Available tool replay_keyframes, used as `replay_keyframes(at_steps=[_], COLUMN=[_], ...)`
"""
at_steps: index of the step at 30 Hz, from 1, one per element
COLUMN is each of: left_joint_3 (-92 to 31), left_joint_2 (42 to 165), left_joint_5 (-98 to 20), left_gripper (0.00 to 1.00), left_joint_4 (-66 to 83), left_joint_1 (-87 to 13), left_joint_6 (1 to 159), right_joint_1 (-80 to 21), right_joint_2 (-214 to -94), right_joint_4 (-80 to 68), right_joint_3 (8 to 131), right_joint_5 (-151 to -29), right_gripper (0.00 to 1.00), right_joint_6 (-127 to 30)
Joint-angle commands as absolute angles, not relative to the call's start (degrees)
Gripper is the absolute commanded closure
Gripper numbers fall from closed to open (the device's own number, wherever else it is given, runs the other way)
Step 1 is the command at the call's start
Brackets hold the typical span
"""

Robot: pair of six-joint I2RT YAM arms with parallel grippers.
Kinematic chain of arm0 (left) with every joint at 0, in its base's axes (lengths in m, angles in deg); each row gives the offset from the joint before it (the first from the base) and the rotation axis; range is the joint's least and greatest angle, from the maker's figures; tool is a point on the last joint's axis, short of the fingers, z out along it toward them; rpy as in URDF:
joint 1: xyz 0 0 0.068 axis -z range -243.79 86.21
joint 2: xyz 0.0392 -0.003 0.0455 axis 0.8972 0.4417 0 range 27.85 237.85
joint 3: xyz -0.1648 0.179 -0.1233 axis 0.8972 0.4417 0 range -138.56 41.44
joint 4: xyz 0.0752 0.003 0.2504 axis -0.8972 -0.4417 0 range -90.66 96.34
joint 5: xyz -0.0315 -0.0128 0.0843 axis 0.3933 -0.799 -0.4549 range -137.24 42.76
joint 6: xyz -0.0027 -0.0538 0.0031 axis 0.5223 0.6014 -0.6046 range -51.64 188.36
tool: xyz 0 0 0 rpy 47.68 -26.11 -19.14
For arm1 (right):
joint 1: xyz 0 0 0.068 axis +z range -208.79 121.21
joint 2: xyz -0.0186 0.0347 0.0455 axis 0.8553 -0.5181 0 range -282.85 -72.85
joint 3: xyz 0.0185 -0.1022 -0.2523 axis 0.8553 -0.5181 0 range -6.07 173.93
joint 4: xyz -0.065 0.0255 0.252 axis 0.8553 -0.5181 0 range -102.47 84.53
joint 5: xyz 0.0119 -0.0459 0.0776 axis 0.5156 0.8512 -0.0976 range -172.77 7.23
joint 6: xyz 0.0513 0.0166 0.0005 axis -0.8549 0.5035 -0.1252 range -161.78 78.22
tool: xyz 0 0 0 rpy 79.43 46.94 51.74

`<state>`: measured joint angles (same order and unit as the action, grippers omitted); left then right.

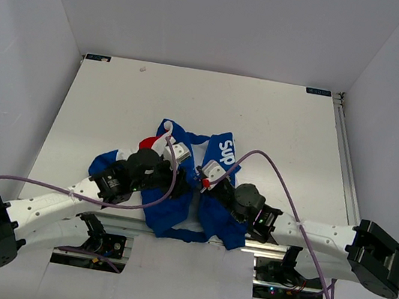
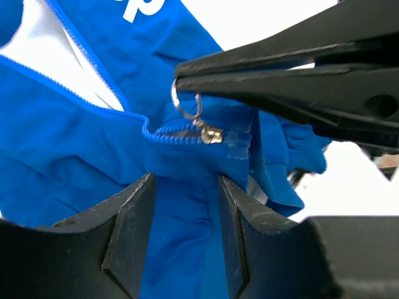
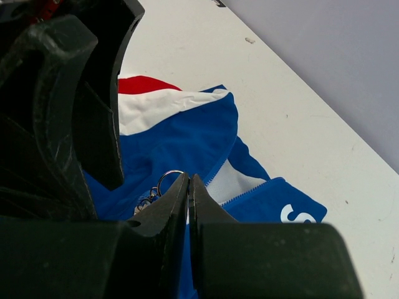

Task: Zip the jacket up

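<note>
Two arms in over the work, one from each side. Found the jacket crumpled on the table, near the front edge and between the arm bases, with the white "Sup" lettering on the panel toward the right arm. Noted a red panel and a white panel on the far side in the right wrist view. Saw the right gripper clamped tight, fingertips pinching the metal pull ring. Traced the ring down to the silver slider on the zipper, just beside a clear strip. Recorded the front edges parting beyond the slider over white lining; front open there. Found the left gripper released, fingers apart, with a fold of blue fabric lying in the gap just below the slider. Could not tell whether either left finger touched the cloth.
</note>
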<state>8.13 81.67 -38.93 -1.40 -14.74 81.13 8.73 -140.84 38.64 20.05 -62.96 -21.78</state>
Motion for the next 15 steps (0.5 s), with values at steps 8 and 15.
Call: replay_keyframes(at_steps=[8, 15], left_joint_3=[7.3, 7.5], left_joint_2=[77.8, 77.1], left_joint_5=[-45.4, -43.9], left_gripper=[0.44, 0.43], left_joint_4=[1.3, 1.7], left_joint_1=[-11.2, -11.2], left_joint_6=[78.3, 78.9], right_joint_1=[9.0, 9.0], right_joint_2=[-142.3, -142.9], right_joint_4=[38.6, 38.8], right_joint_3=[23.4, 23.7], right_joint_5=[-61.6, -61.4], right_gripper=[0.92, 0.92], right_joint_6=[-24.2, -24.9])
